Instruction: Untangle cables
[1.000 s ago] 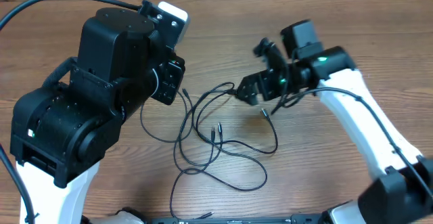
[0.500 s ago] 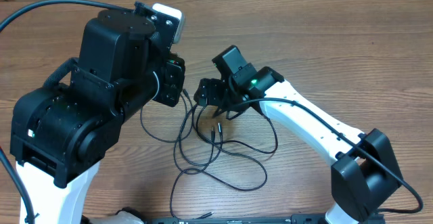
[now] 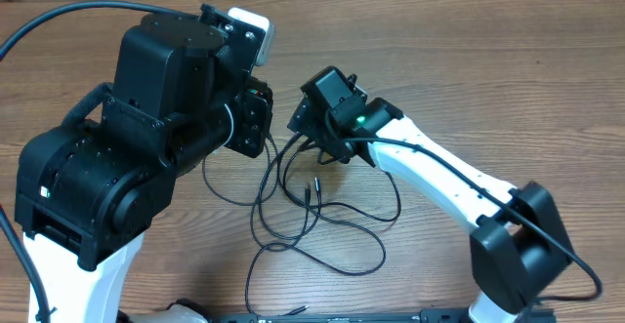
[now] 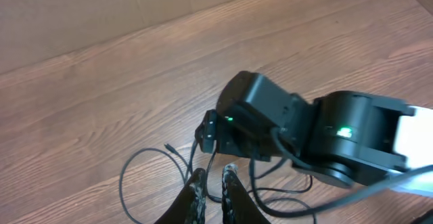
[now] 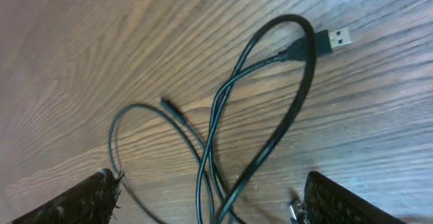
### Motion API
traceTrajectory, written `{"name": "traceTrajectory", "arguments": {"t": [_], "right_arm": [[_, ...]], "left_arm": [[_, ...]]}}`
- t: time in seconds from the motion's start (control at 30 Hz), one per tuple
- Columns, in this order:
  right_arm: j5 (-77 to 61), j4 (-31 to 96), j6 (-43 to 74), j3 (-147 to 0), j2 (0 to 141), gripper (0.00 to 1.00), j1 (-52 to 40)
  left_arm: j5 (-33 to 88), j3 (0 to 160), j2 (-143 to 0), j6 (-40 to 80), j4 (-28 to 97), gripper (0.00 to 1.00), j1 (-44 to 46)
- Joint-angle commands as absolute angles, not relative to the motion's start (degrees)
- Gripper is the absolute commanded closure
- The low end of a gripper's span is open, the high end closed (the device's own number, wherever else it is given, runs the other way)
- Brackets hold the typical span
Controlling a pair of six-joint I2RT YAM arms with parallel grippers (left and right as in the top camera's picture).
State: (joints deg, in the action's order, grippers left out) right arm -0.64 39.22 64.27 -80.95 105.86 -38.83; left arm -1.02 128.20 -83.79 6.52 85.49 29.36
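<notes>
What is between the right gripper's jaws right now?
In the right wrist view, several strands of the cables lie between the open jaws of the right gripper, looping up to a USB plug; under them is only the wooden table.

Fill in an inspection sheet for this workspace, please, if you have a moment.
Surface: wooden table, grain visible.
Job's things: thin black cables in loose overlapping loops; a USB plug lies flat.
Clutter: nothing seen.
Grippers: left gripper fingers shut, hold unclear; right gripper fingers wide open over the loops.
Cables: thick arm wiring runs off-frame.
Surroundings: tan board behind the table.
</notes>
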Motion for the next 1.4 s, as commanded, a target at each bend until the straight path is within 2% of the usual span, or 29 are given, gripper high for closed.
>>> {"name": "traceTrajectory", "arguments": {"t": [0.0,0.03,0.07,0.1,0.33,0.47,0.8,1.0,1.17,1.37], "right_arm": [[-3.01,37.43,66.46,-80.95,110.28,0.14,-39.22],[-3.53,37.19,66.46,-80.95,110.76,0.23,-39.27],[-4.05,36.84,66.43,-80.95,111.48,0.75,-39.27],[-4.21,36.73,66.43,-80.95,111.79,0.96,-39.29],[-4.19,33.36,62.30,-81.32,111.96,0.96,-38.39],[-8.08,35.09,50.61,-88.53,111.55,0.96,-33.06],[-11.66,51.79,39.07,-112.64,111.50,0.96,-22.94],[-11.73,62.28,36.53,-128.86,111.48,0.96,-17.58],[-12.47,69.01,32.58,-141.53,111.44,0.96,-16.75],[-18.31,78.56,30.72,-156.83,111.44,0.96,-16.75]], "left_arm": [[0.05,128.97,-83.88,7.27,85.10,0.90,29.28],[0.05,128.97,-83.88,7.29,85.08,0.90,29.28],[0.05,128.97,-83.88,7.27,85.08,0.90,29.28],[0.03,128.97,-83.88,7.27,85.08,0.90,29.28],[-0.05,128.97,-83.88,7.27,85.27,0.90,29.28],[-0.16,128.97,-83.88,6.63,85.52,0.90,29.28],[-0.62,128.95,-83.90,6.17,85.36,0.90,29.26],[-0.62,128.95,-83.90,6.17,85.25,0.89,29.26],[-0.95,128.88,-84.60,5.21,84.12,0.90,29.26],[-9.32,128.62,-90.80,4.05,81.97,0.89,29.26]]}}
